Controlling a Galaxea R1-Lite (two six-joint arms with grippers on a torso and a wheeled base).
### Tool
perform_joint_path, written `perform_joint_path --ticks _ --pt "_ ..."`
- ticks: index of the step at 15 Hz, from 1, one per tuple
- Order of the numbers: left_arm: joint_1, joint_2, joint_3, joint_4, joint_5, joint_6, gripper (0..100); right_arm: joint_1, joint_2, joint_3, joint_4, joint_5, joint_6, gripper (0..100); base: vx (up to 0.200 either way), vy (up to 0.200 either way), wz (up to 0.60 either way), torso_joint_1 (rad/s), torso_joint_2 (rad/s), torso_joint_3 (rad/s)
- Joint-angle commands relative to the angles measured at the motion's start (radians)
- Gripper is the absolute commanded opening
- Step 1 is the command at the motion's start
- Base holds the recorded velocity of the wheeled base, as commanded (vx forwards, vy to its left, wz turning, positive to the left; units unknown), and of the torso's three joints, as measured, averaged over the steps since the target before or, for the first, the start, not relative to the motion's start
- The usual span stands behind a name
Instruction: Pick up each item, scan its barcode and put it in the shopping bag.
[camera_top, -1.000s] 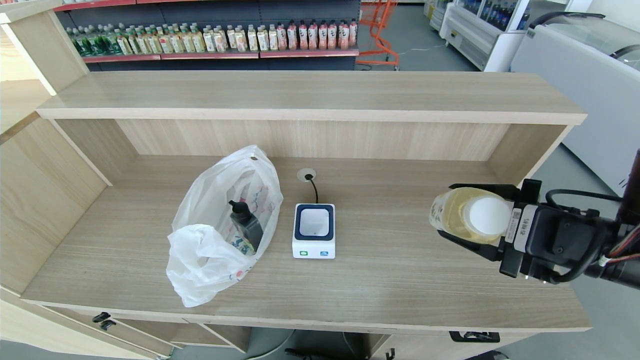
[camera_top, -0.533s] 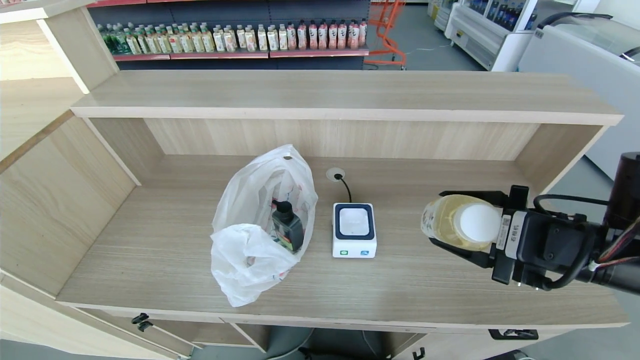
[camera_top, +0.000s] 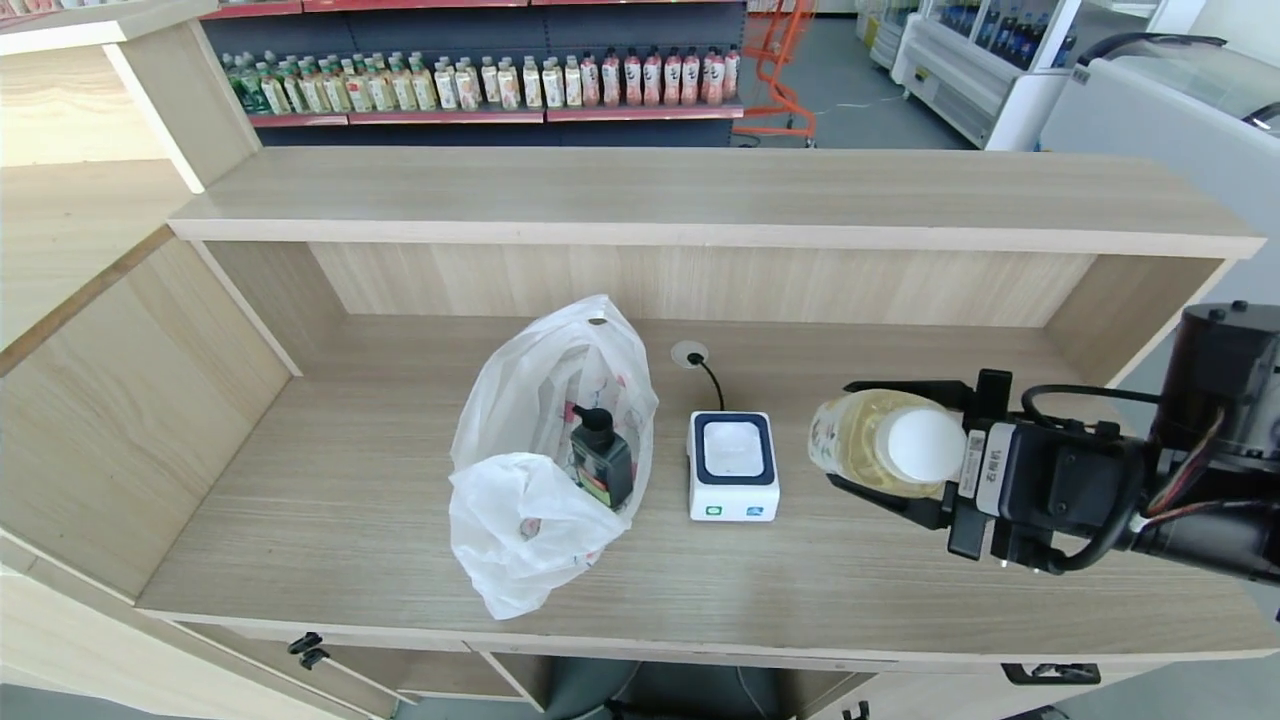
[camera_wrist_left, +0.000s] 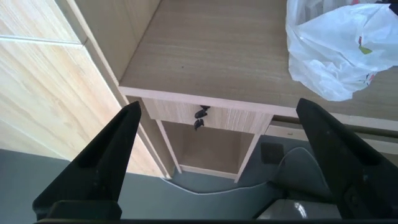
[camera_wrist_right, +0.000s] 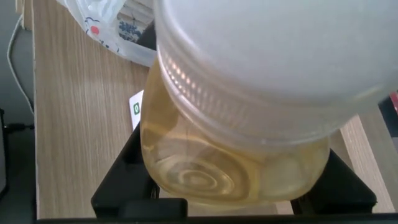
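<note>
My right gripper (camera_top: 885, 445) is shut on a yellow drink bottle (camera_top: 865, 440) with a white cap, held upright above the counter just right of the barcode scanner (camera_top: 733, 465). The same bottle (camera_wrist_right: 230, 155) looms close in the right wrist view, with the scanner's corner (camera_wrist_right: 137, 109) beneath it. A white plastic shopping bag (camera_top: 545, 450) stands open left of the scanner, with a dark pump bottle (camera_top: 603, 462) inside. My left gripper (camera_wrist_left: 224, 155) is open, raised off the counter's front edge, near the bag's bottom (camera_wrist_left: 339, 56).
The scanner's black cable (camera_top: 708, 378) runs to a grommet at the back. A raised wooden ledge (camera_top: 700, 195) walls the counter's back and sides. Bare counter (camera_top: 330, 480) lies left of the bag. Drawer handles (camera_wrist_left: 200, 118) sit under the front edge.
The head camera has shifted, so the whole scene slid right. My right gripper with the bottle has moved left, closer to the scanner.
</note>
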Motion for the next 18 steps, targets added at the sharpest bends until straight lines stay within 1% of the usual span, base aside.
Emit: perform_joint_path --ticks 1,3,5,6,10,18 --pt "0.001 0.0 0.0 0.001 0.0 0.0 100 -0.001 0.047 0.002 0.002 0.012 0.0 0 0.2 0.0 0.0 0.007 0.0 0.012" --pt "0.001 0.0 0.0 0.001 0.002 0.016 100 -0.003 0.076 0.002 -0.008 0.025 0.0 0 0.0 0.0 0.0 0.0 0.0 0.0" --pt "0.001 0.0 0.0 0.001 0.002 0.006 100 -0.004 0.135 0.003 -0.102 0.068 0.0 0 0.0 0.0 0.0 0.0 0.0 0.0" --pt "0.001 0.0 0.0 0.001 0.002 0.006 100 -0.004 0.152 0.007 -0.125 0.081 0.002 0 0.0 0.0 0.0 0.0 0.0 0.0" --pt "0.001 0.0 0.0 0.001 0.002 0.006 100 0.002 0.167 0.043 -0.128 0.098 -0.002 0 0.0 0.0 0.0 0.0 0.0 0.0" --pt "0.001 0.0 0.0 0.001 0.002 0.006 100 0.005 0.175 0.046 -0.131 0.102 -0.032 0 0.0 0.0 0.0 0.0 0.0 0.0"
